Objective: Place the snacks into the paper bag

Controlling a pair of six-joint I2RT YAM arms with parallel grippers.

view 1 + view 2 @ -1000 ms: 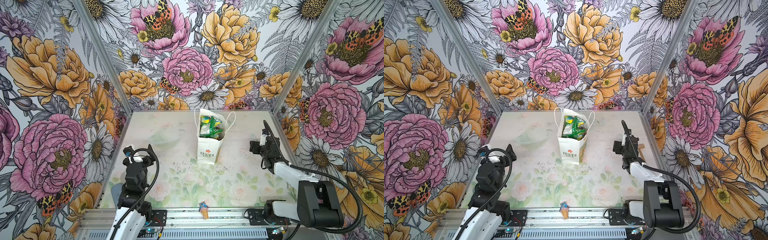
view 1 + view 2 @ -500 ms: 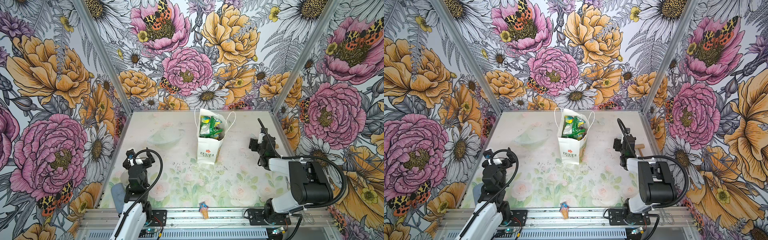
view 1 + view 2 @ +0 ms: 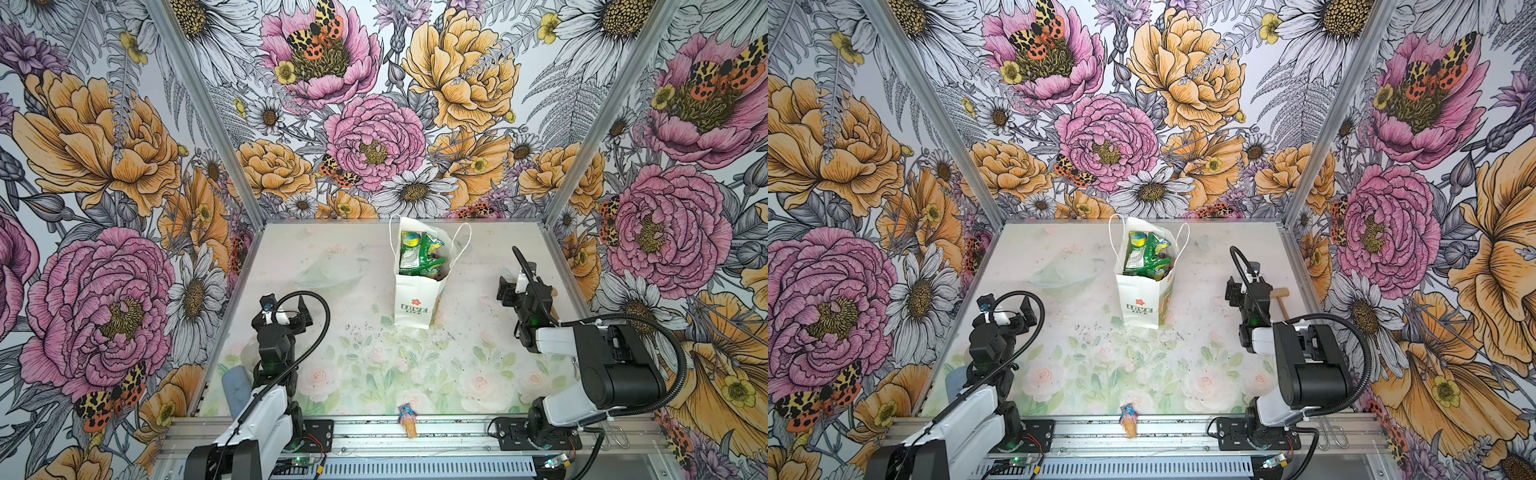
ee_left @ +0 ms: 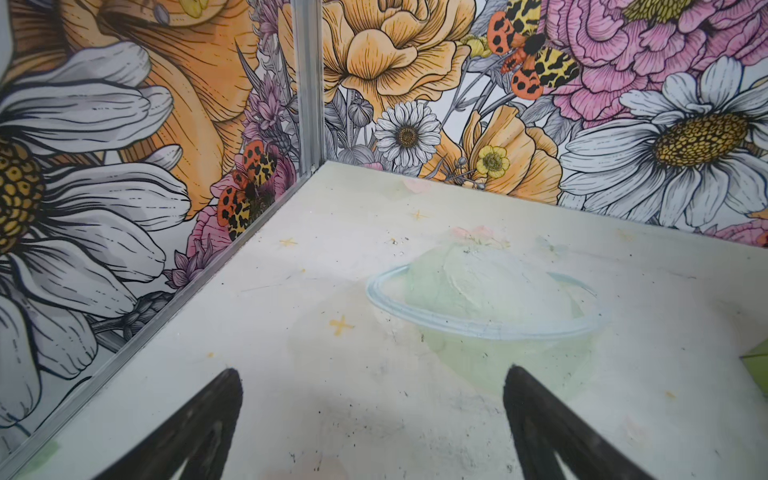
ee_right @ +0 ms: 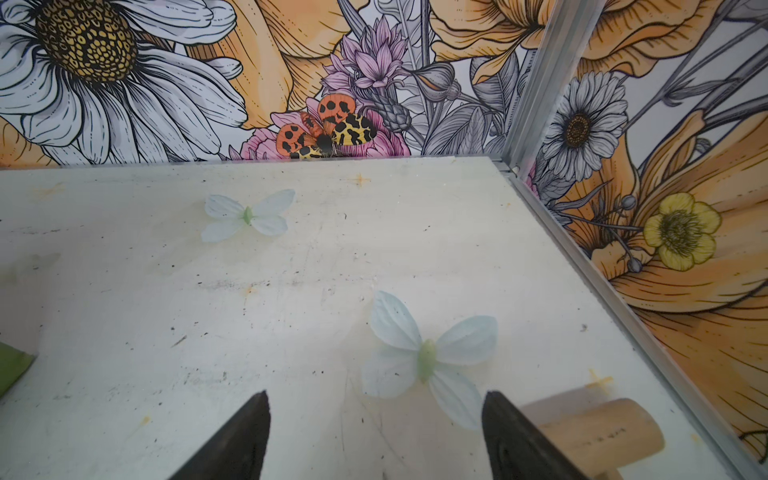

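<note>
Now both arms have folded back, left hand (image 4: pixel 374 374) and right hand (image 5: pixel 376 395) wide, empty; snacks (image 3: pixel 419 255) in paper bag (image 3: pixel 415 299), well apart from both, so likely done.

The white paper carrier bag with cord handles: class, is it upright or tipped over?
Upright. The white paper carrier bag stands on its base, mouth upward, green crinkly snack packets visible inside in both top views.

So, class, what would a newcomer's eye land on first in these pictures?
The loud floral walls surrounding the table. Next, the white paper bag standing upright toward the table's rear, green snacks showing in its open top. The left gripper and right gripper flank it, open and empty.
</note>
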